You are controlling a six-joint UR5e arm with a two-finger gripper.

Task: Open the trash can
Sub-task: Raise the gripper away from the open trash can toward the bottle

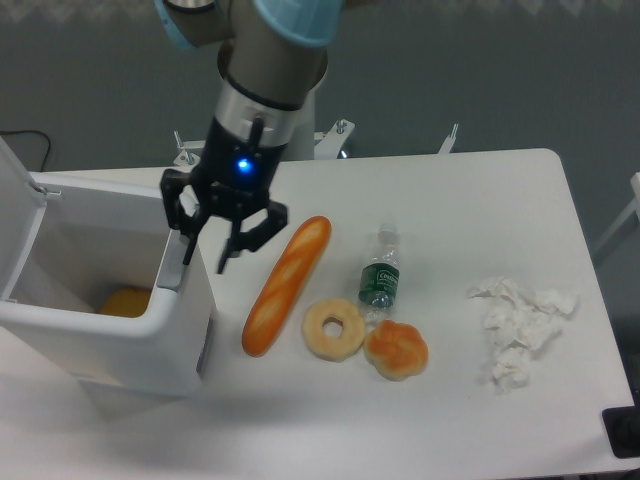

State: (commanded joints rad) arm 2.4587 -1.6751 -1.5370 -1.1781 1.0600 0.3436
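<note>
The trash can (110, 340) is a large boxy white bin at the left of the table. Its lid (18, 215) stands raised at the far left, so the inside shows, with an orange object (125, 301) at the bottom. My gripper (207, 254) hangs over the bin's right rim with its fingers spread. One fingertip (188, 250) is just above the rim by a grey tab (171, 273). The other fingertip hangs outside the right wall. The gripper holds nothing.
To the right of the bin lie a baguette (286, 284), a doughnut (332, 328), a bun (397, 349) and a small water bottle (380, 272). Crumpled white tissue (520, 325) lies near the right edge. A black object (625, 432) sits at the front right corner.
</note>
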